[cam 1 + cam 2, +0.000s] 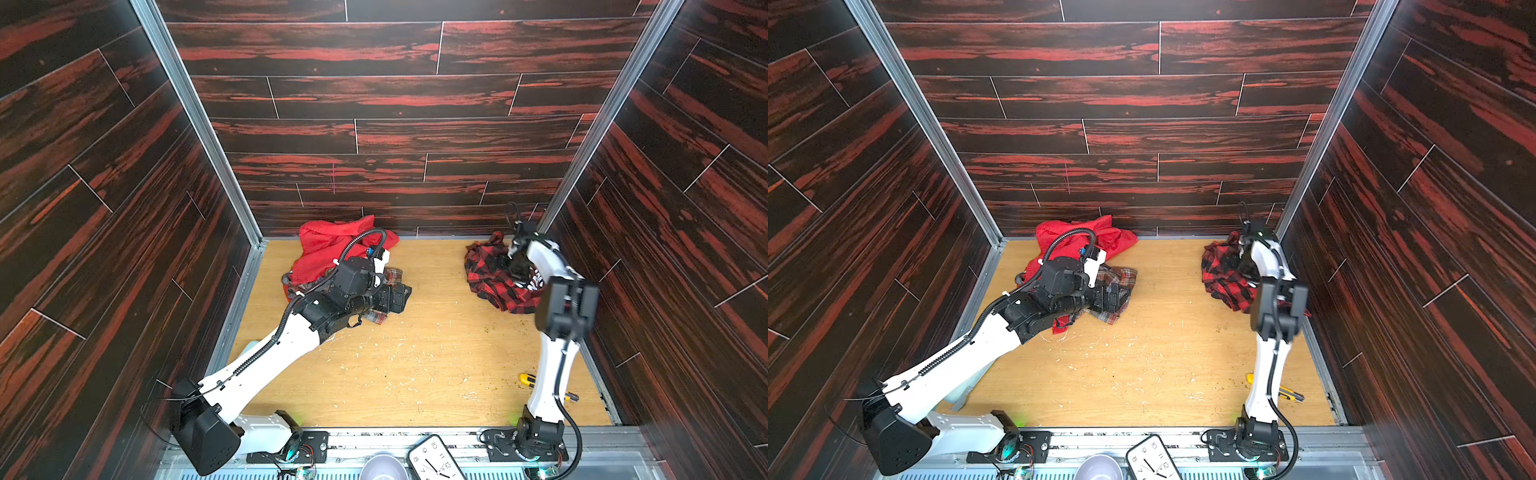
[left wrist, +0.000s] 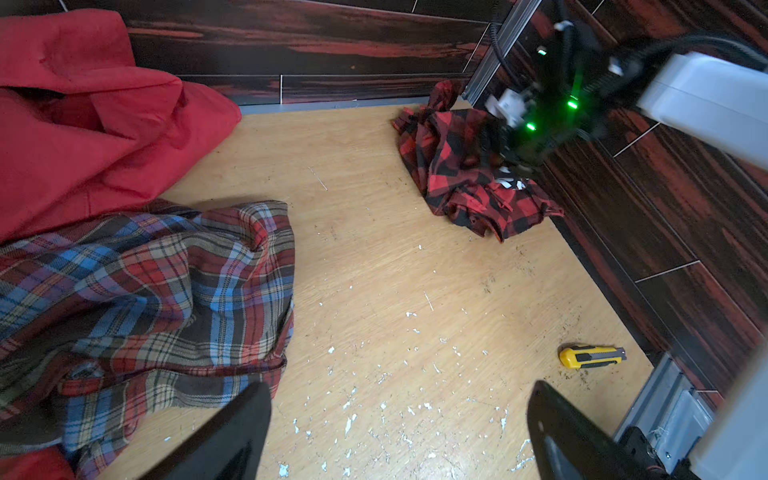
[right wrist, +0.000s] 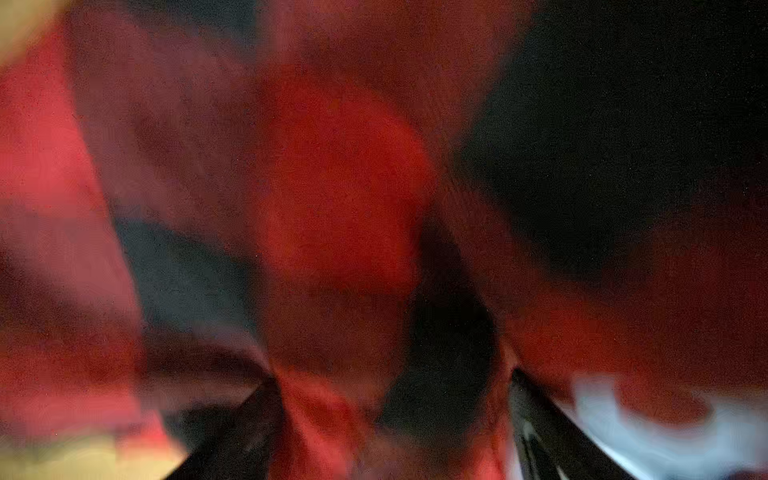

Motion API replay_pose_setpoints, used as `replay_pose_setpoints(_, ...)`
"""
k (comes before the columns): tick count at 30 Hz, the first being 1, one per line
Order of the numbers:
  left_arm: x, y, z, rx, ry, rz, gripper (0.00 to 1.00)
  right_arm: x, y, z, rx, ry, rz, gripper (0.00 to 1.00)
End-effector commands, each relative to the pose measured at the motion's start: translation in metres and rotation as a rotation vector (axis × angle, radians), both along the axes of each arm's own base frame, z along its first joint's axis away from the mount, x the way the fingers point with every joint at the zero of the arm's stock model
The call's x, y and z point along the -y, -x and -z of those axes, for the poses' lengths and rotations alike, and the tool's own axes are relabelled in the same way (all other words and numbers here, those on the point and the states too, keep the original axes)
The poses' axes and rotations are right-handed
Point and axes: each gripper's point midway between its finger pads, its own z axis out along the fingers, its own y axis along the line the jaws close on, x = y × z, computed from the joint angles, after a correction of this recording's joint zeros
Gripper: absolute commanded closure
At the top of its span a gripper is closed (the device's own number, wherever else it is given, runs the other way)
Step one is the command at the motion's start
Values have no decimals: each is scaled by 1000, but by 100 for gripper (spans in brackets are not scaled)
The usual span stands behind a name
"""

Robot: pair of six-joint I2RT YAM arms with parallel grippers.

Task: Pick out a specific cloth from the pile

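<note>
Pile [image 1: 324, 249] lies at the back left of the table [image 1: 415, 374]: one plain red cloth [image 2: 83, 124] and one plaid shirt [image 2: 145, 291] touching it. The left arm reaches high over the shirt. The left gripper [image 2: 399, 386] hovers at the shirt's edge, jaws spread wide, nothing between them. At the front rail are one clock [image 1: 434, 459] with black numerals and one bowl [image 1: 382, 467] beside it.

The cloth [image 1: 490, 278], in red-and-black check, sits well apart at the back right, near the wall. White lettering [image 1: 536, 280] on its black patch is partly covered and unreadable. The right arm stands upright with the wrist turned down. The right gripper [image 3: 392, 378] is pressed into the cloth, jaws wide apart with folds between them. One yellow knife [image 2: 592, 356] lies near this arm. Arms: two. Garments: three.
</note>
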Motion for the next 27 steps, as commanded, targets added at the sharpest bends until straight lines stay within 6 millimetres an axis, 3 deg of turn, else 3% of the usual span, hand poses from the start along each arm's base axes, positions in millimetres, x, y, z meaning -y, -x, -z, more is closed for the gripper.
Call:
replay_pose_setpoints(1,6,0,-6,9,7,26,1,36,25,-74,265,-90,205,13)
replay_pose_setpoints(4,9,1,-5,9,21,36,1,58,66,-62,274,-108,291,13)
replay_pose_setpoints(6,13,0,-4,4,28,47,1,72,87,-42,227,-110,346,12)
replay_pose_setpoints(9,18,0,-2,-9,33,70,1,90,104,-22,215,-223,427,12)
replay_pose_setpoints(17,14,3,-3,-7,39,55,1,131,108,4,126,-81,468,14)
replay_pose_setpoints(27,13,2,-5,-15,31,50,1,155,102,30,38,-45,497,15)
